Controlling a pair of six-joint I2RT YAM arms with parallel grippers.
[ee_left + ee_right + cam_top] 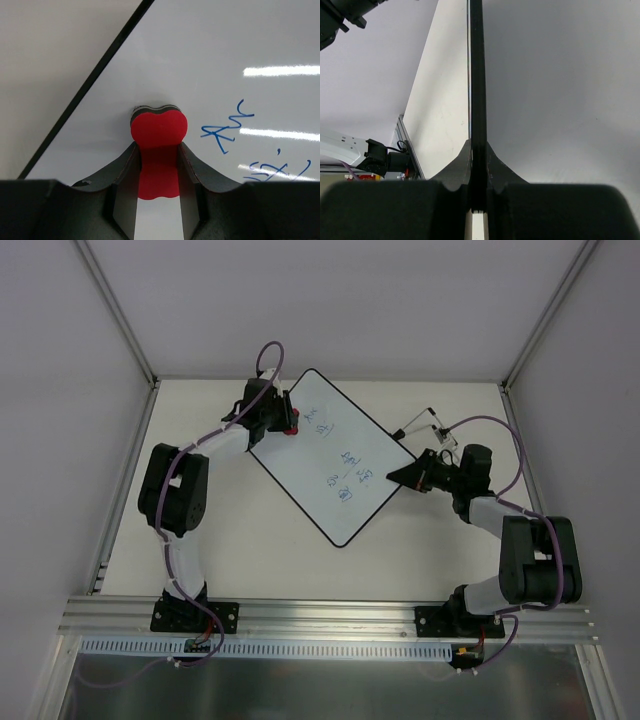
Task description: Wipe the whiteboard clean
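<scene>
The whiteboard (330,455) lies diagonally mid-table, white with a thin black rim and blue handwriting (348,472). My left gripper (283,418) is shut on the red bone-shaped eraser (158,150), which rests on the board's upper left part, left of the blue writing (222,130). My right gripper (400,477) is shut on the board's right edge; in the right wrist view the black rim (476,100) runs edge-on between the closed jaws.
A thin bent object with black tips (418,423) lies on the table behind the right gripper. White enclosure walls and metal posts (115,310) surround the table. An aluminium rail (330,615) runs along the near edge.
</scene>
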